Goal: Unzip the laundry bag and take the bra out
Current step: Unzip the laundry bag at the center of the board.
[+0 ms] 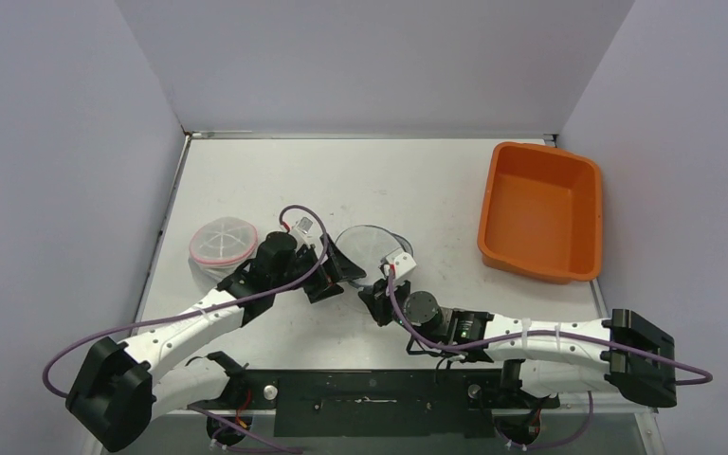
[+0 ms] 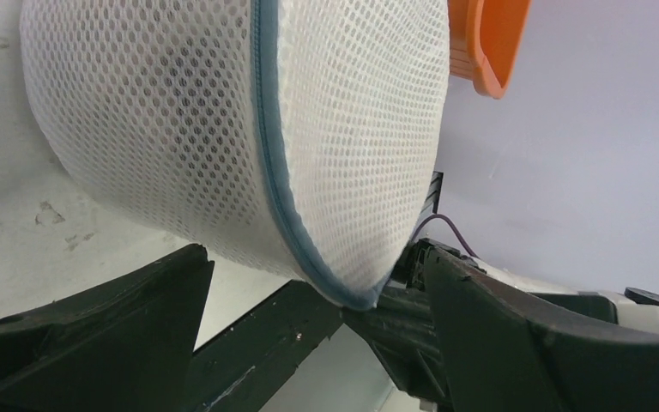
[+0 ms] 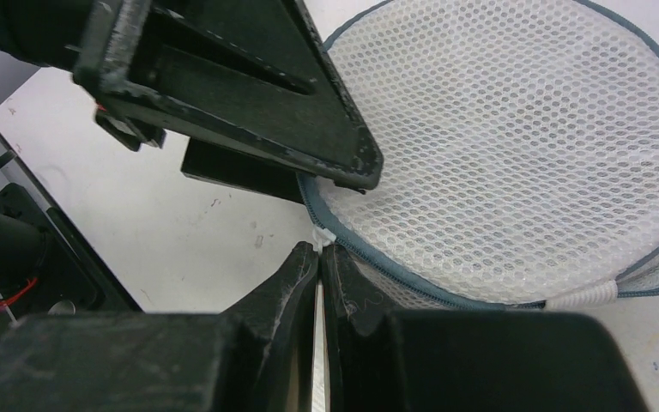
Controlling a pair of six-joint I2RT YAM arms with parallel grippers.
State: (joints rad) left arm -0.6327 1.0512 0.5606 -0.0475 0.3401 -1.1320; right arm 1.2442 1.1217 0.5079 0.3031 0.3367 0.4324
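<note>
Laundry bag [image 1: 372, 245] lies on the table [image 1: 455, 180] between the arms, apparently still zipped with no bra out, so almost everything remains; the left pincer [image 1: 336, 268] gapes wide at its edge, while the right pincer [image 3: 319, 253] is pinched on the white zip tab [image 3: 321, 234].

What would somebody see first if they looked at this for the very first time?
Probably the bright orange tub at the table's far right, since much else is pale. Next comes the round white mesh bag in the middle, with the open left claw at its edge and the shut right claw pinching a small white tab on its rim.
</note>
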